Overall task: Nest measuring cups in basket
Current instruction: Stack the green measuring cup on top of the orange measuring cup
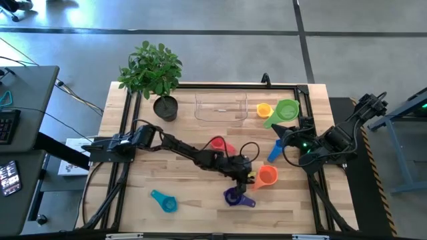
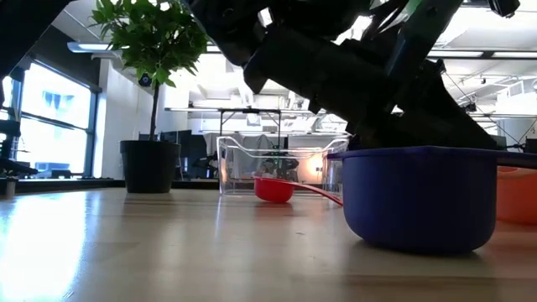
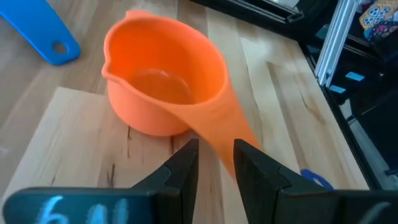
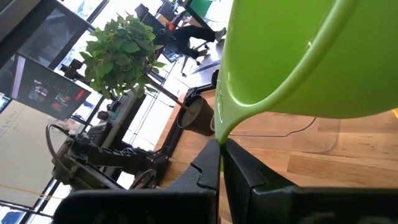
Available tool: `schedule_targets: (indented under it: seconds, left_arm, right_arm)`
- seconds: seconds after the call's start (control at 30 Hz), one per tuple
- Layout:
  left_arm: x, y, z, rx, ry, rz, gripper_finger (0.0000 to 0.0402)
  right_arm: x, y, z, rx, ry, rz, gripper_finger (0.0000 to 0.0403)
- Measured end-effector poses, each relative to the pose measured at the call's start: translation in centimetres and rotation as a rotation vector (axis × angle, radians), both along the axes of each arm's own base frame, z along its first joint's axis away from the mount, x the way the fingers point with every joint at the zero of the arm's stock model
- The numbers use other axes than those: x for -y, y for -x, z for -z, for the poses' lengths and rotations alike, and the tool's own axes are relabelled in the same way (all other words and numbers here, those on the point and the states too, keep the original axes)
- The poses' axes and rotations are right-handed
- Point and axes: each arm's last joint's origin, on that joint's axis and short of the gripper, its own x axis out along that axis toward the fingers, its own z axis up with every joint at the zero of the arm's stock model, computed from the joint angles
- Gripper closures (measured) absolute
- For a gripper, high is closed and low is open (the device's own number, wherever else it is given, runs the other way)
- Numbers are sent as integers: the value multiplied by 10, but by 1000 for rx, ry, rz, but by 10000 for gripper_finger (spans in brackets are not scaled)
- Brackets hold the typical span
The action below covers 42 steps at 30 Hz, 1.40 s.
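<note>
An orange cup (image 1: 268, 175) (image 3: 165, 81) stands on the table right of centre. My left gripper (image 1: 251, 177) (image 3: 216, 163) is open at its handle (image 3: 219, 134), one finger on each side. My right gripper (image 1: 281, 128) (image 4: 221, 152) is shut on the green cup (image 1: 287, 111) (image 4: 311, 56), lifted at the far right beside the yellow cup (image 1: 264, 110). The clear basket (image 1: 220, 108) (image 2: 281, 164) stands at the far middle. Red (image 1: 218, 144), blue (image 1: 275, 151), purple (image 1: 233, 196) (image 2: 419, 197) and teal (image 1: 163, 200) cups lie loose on the wood. My left gripper's fingertips (image 3: 249, 165) stand over the orange cup's handle near where it joins the bowl; whether they touch it I cannot tell. The cup rests upright on the table. My right gripper pinches the free end of the green cup's handle (image 4: 220, 135) between its two fingers. The fingers run across the handle, about level, from the table's right. The cup is lifted clear.
A potted plant (image 1: 165, 107) (image 2: 149, 166) stands left of the basket. A black frame rail (image 1: 220, 85) borders the table's far edge. The purple cup lies close to my left gripper on its near side. Bare wood lies at the near left.
</note>
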Motion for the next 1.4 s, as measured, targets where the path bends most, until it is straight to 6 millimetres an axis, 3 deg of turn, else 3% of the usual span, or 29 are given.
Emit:
schedule_targets:
  seconds: [0.2, 0.5, 0.8, 0.97, 1.17, 1.4]
  left_arm:
    - [-5, -1, -6, 19, 36, 42, 312]
    - [-31, 12, -71, 58, -93, 94, 312]
    - [-54, 51, -155, 97, -220, 108, 312]
    - [-60, 76, -190, 115, -302, 119, 312]
    - [-63, 101, -220, 130, -357, 106, 312]
    - [-65, 118, -236, 136, -367, 110, 312]
  right_arm:
    - [-1, -1, -1, 14, -12, 0, 403]
    - [-21, -12, -2, 71, -39, -55, 403]
    - [-65, -30, 33, 113, -78, -46, 403]
    - [-91, -30, 54, 158, -122, -61, 403]
    - [-117, -31, 79, 164, -162, -94, 403]
    - [-139, -24, 94, 144, -161, -161, 403]
